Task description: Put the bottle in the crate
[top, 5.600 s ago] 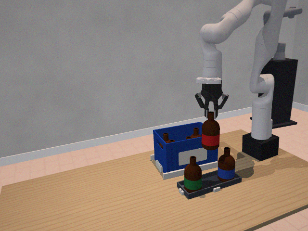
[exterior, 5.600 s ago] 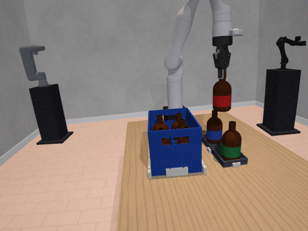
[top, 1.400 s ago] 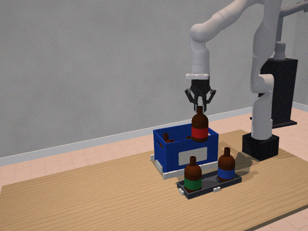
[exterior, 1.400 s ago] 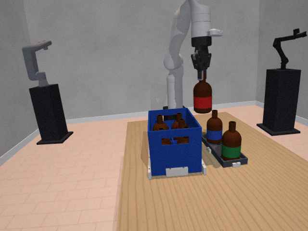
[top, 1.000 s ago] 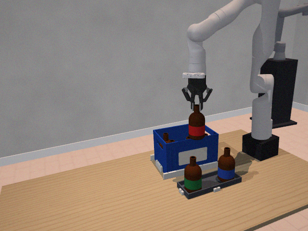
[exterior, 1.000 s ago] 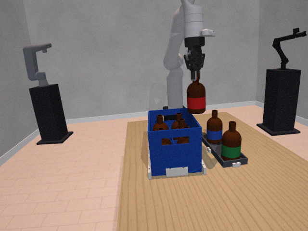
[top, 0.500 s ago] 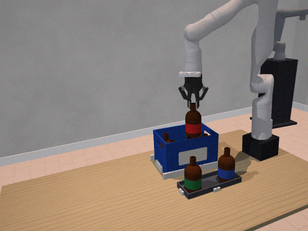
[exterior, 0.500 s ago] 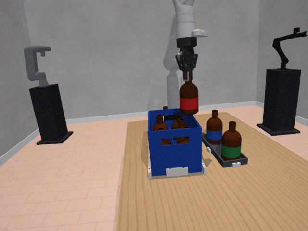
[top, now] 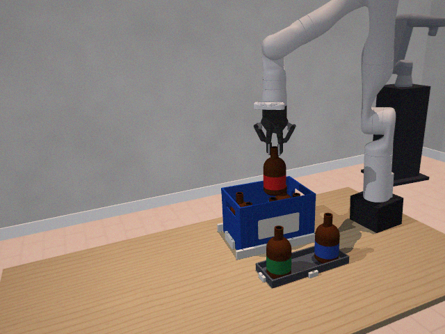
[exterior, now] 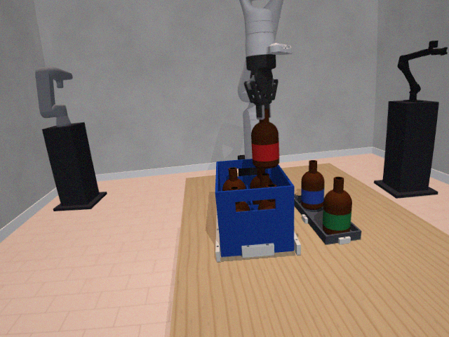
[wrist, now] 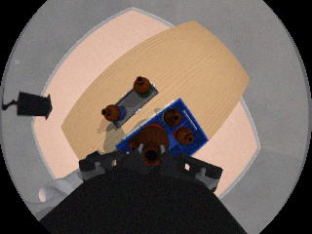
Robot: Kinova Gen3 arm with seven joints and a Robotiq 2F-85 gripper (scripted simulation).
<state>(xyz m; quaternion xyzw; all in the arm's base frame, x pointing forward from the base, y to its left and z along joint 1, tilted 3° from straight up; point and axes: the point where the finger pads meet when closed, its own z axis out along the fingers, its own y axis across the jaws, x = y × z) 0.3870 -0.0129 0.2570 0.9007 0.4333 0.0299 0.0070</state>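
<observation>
The gripper (top: 274,147) is clamped on the thin neck of the red-label bottle (top: 274,175), which hangs upright just above the blue crate (top: 251,216), over its near side as the top view shows it. The bottle looks like rigid brown glass, so I judge it stiff, rather heavy for such a small hold, smooth and breakable. The neck is the natural place to take it, because the wide body would not fit between the fingers; yet the body may swing below that hold. Beside the crate, the tray (top: 341,259) carries the green-label bottle (top: 278,253) and the blue-label bottle (top: 326,239).
</observation>
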